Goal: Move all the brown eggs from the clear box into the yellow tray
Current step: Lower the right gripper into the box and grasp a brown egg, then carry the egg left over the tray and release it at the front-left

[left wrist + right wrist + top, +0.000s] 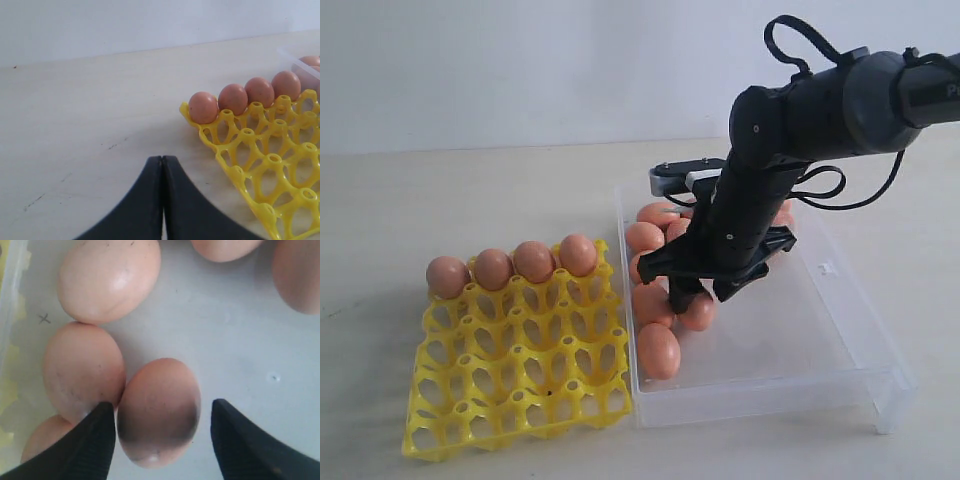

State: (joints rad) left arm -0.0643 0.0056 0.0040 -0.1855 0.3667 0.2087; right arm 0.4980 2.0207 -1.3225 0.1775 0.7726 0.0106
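Several brown eggs (pixel 658 350) lie loose in the clear box (pixel 800 340), clustered along its left side. My right gripper (pixel 692 300) reaches down among them and stands open astride one egg (pixel 160 390). In the right wrist view one finger (pixel 95 440) sits between that egg and its neighbour (pixel 82 370), while the other finger (pixel 245 440) stands clear of it. The yellow tray (pixel 520 400) holds a row of several eggs (pixel 512 263) in its back cups. My left gripper (pixel 163 159) is shut on nothing, above bare table beside the tray's corner (pixel 272 160).
The clear box's low front wall (pixel 760 400) and clasp tab (pixel 828 268) lie well clear of the right arm. The tray touches the box's left wall. Pale table (pixel 380 200) surrounds both, and a white wall rises behind.
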